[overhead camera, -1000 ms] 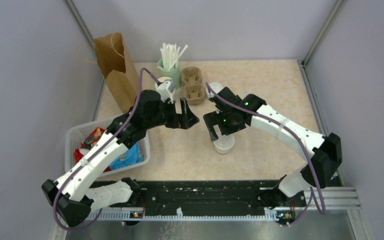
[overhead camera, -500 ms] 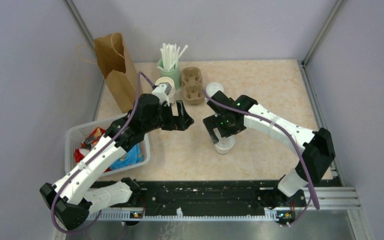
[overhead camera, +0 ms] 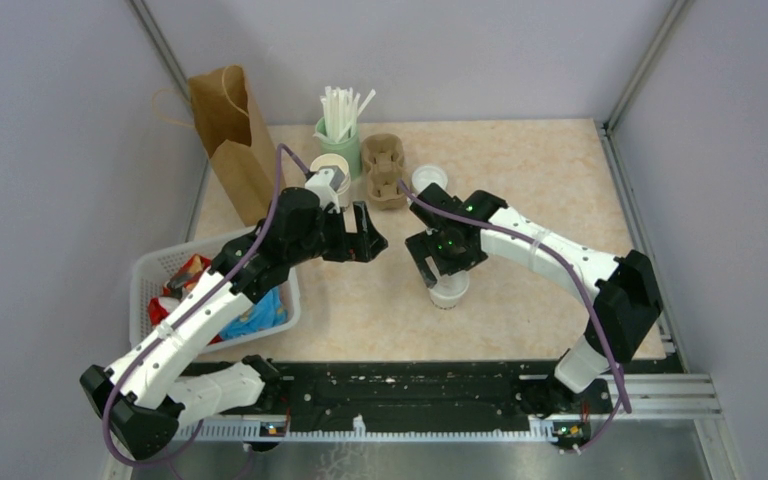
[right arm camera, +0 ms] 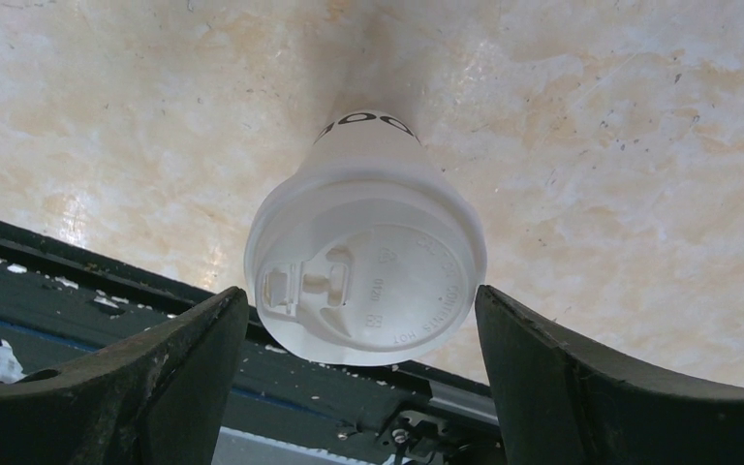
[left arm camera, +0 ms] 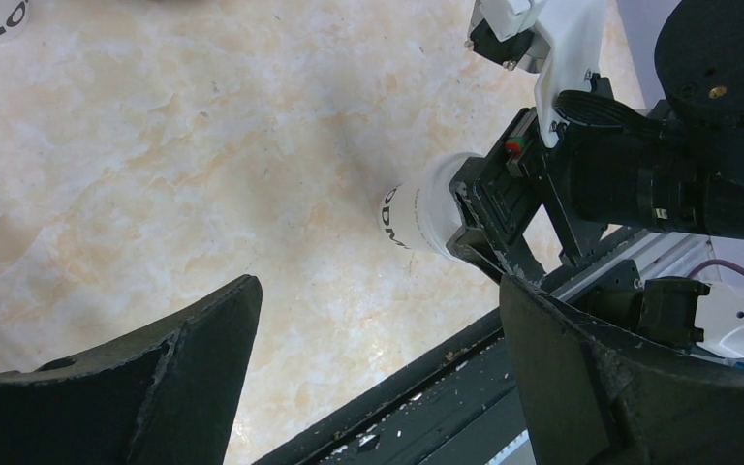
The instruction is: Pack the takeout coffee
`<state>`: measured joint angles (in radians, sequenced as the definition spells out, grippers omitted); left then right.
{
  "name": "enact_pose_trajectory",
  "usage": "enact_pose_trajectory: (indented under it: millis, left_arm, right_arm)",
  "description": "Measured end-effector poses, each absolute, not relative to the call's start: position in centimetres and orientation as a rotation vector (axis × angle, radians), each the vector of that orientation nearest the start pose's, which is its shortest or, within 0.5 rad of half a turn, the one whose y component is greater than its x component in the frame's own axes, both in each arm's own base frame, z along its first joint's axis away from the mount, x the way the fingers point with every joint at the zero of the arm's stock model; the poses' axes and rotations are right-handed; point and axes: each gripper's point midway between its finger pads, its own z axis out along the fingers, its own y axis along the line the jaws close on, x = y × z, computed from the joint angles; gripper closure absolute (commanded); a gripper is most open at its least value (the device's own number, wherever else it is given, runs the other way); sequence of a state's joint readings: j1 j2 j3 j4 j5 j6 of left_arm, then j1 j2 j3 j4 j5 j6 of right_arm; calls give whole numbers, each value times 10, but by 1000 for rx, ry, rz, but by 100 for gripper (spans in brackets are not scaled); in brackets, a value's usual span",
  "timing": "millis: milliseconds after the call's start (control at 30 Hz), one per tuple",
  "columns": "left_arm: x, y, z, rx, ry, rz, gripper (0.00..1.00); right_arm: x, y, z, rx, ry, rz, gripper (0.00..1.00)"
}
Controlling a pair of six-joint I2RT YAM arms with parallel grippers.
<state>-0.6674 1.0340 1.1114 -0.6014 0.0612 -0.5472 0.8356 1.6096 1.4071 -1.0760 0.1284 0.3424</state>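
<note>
The takeout coffee (overhead camera: 449, 291) is a cream-white paper cup with dark lettering and a white plastic lid, upright on the table near the middle front. My right gripper (overhead camera: 437, 262) hangs right above it, open. In the right wrist view the lid (right arm camera: 368, 291) sits between the spread fingers (right arm camera: 184, 358), with its edges right by both fingertips, and the gripper (right arm camera: 360, 300) is not touching it. My left gripper (overhead camera: 365, 240) is open and empty, to the left of the cup. In the left wrist view the gripper (left arm camera: 380, 291) faces the cup (left arm camera: 415, 218).
A brown paper bag (overhead camera: 230, 135) stands at the back left. Beside it are a green holder of straws (overhead camera: 340, 125), a stack of lidless cups (overhead camera: 328, 172), a brown pulp carrier (overhead camera: 385, 170) and a loose white lid (overhead camera: 429, 178). A white basket (overhead camera: 155, 270) of snack packets sits at the left.
My right gripper has shifted slightly left and settled closer over the cup as its arm folded inward. My left gripper has drawn back a little to the left. The cup has not moved.
</note>
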Motion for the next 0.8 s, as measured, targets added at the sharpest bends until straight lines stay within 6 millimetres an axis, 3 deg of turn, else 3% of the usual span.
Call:
enact_pose_trajectory:
  millis: [267,433,600,700,800]
  left_arm:
    - [233,-225,260,172,2204,-772,2]
    - [234,-226,258,174,2213,-767,2]
    - [235,-226,256,179,2217,-763,2]
    - [235,-227,256,188,2218,-758,2]
    - [238,-229,257,201,2217,-755,2]
  right_arm:
    - [218,227,129,-663,2756,68,15]
    - [219,227,129,-639,2754,60,21]
    - [233,218,130,-523,2743,38,22]
    - [255,192,130,-356,2724,8,22]
    - [287,142,131,-104,2685,-49,21]
